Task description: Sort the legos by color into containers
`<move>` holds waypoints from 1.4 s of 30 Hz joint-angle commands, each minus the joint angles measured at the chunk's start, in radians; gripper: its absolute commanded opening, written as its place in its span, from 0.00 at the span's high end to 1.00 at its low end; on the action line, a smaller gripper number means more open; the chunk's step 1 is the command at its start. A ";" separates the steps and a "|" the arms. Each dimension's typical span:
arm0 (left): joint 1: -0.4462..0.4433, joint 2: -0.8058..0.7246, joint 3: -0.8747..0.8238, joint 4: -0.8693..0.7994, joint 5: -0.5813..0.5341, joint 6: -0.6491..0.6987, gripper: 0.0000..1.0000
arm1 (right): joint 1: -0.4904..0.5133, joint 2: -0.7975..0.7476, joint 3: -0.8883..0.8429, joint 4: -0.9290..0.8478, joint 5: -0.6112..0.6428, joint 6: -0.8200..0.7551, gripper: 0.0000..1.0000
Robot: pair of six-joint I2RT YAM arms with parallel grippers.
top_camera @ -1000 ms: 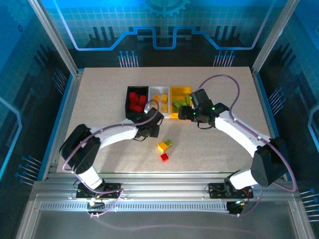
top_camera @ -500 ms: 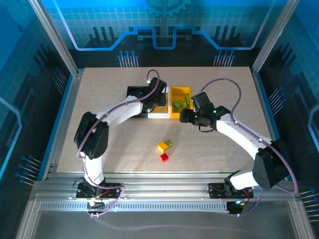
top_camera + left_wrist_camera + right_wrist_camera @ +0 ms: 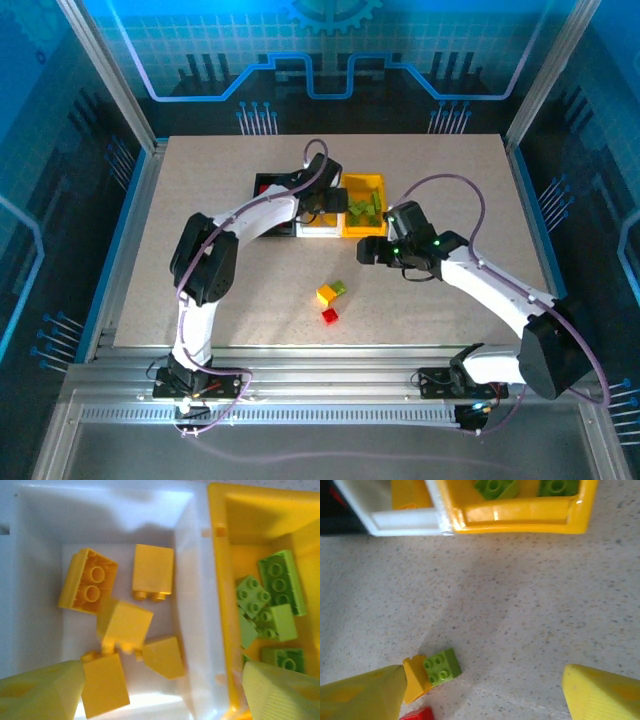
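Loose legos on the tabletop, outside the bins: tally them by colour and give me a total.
Yellow-orange lego: 1
Lime green lego: 1
Red lego: 1
Total: 3

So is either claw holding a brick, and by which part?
Nothing is held. The left gripper is open above the yellow bricks in the white bin, and the right gripper is open above the table near the loose bricks.
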State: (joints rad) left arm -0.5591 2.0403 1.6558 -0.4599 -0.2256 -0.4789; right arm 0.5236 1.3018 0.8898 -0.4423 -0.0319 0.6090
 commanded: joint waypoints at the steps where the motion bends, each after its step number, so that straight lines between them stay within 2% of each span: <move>1: -0.013 -0.179 -0.049 0.058 0.081 -0.036 0.10 | 0.062 0.022 -0.005 0.047 -0.070 -0.061 0.19; 2: -0.015 -0.218 -0.075 0.078 0.095 -0.046 0.02 | 0.083 0.040 0.000 0.045 -0.071 -0.071 0.19; 3: -0.016 -0.264 -0.115 0.099 0.112 -0.058 0.01 | 0.112 0.064 0.013 0.041 -0.069 -0.083 0.20; 7: -0.022 -0.461 -0.303 0.160 0.131 -0.091 0.01 | 0.223 0.172 0.080 0.030 -0.044 -0.135 0.23; 11: -0.023 -0.670 -0.503 0.168 0.082 -0.101 0.01 | 0.306 0.279 0.161 0.008 0.007 -0.173 0.29; 15: -0.013 -0.878 -0.670 0.111 0.013 -0.090 0.01 | 0.342 0.366 0.231 -0.016 0.059 -0.191 0.32; 19: 0.020 -1.006 -0.763 0.022 -0.013 -0.108 0.01 | 0.363 0.437 0.286 -0.074 0.125 -0.205 0.39; 25: 0.031 -1.105 -0.864 0.007 -0.054 -0.151 0.01 | 0.408 0.488 0.298 -0.114 0.182 -0.206 0.44; 33: 0.041 -1.108 -0.873 -0.002 -0.051 -0.146 0.01 | 0.468 0.507 0.294 -0.135 0.251 -0.199 0.50; 42: 0.044 -1.107 -0.888 0.002 -0.050 -0.152 0.01 | 0.493 0.576 0.321 -0.157 0.292 -0.188 0.48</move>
State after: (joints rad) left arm -0.5251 0.9394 0.7822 -0.4450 -0.2581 -0.6128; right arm 1.0039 1.8400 1.1877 -0.5644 0.2249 0.4137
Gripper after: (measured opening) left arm 0.990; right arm 0.518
